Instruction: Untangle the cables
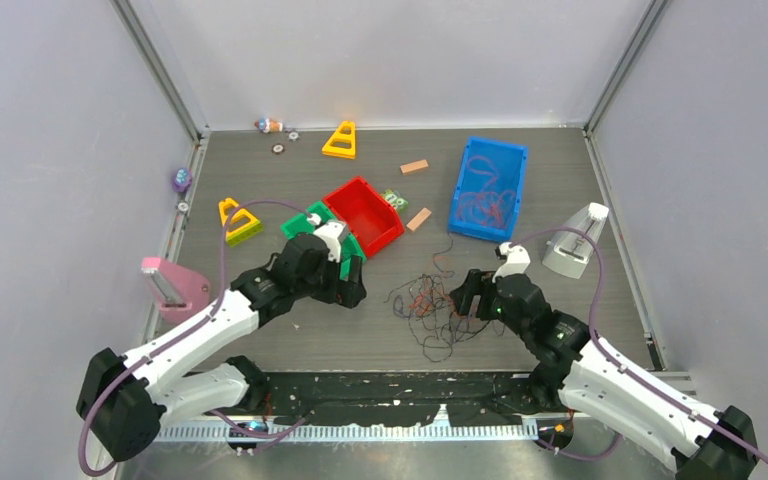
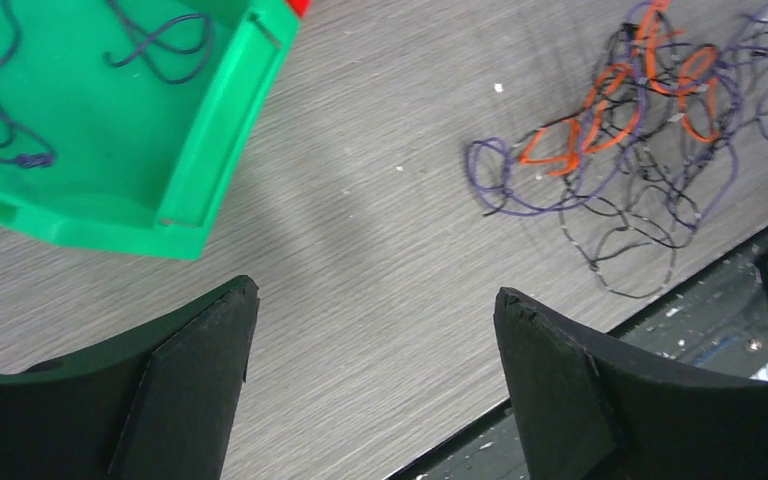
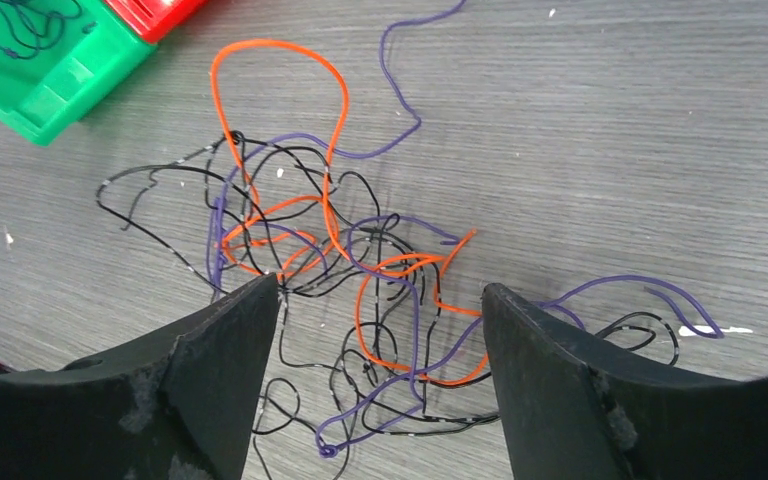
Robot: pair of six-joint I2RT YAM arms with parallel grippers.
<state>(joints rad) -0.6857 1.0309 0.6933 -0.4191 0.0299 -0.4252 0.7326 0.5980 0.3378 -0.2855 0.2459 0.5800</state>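
A tangle of thin orange-red, purple and black cables [image 1: 430,310] lies on the table between my two grippers. My left gripper [image 1: 355,288] is open and empty, just left of the tangle, beside the green bin [image 1: 305,222]. In the left wrist view its jaws [image 2: 375,295] stand wide apart over bare table, with the cables [image 2: 610,115] at the upper right. My right gripper [image 1: 465,300] is open at the tangle's right edge. In the right wrist view its jaws [image 3: 380,290] straddle the cables [image 3: 375,225], low over them and gripping nothing.
The green bin [image 2: 90,130] holds loose purple cables [image 2: 160,50]. A red bin [image 1: 365,215] sits beside it. A blue bin [image 1: 488,187] at the back right holds orange-red cables. Yellow triangles [image 1: 341,141], wooden blocks [image 1: 419,218], a pink stand [image 1: 170,285] and a white stand [image 1: 575,240] surround the work area.
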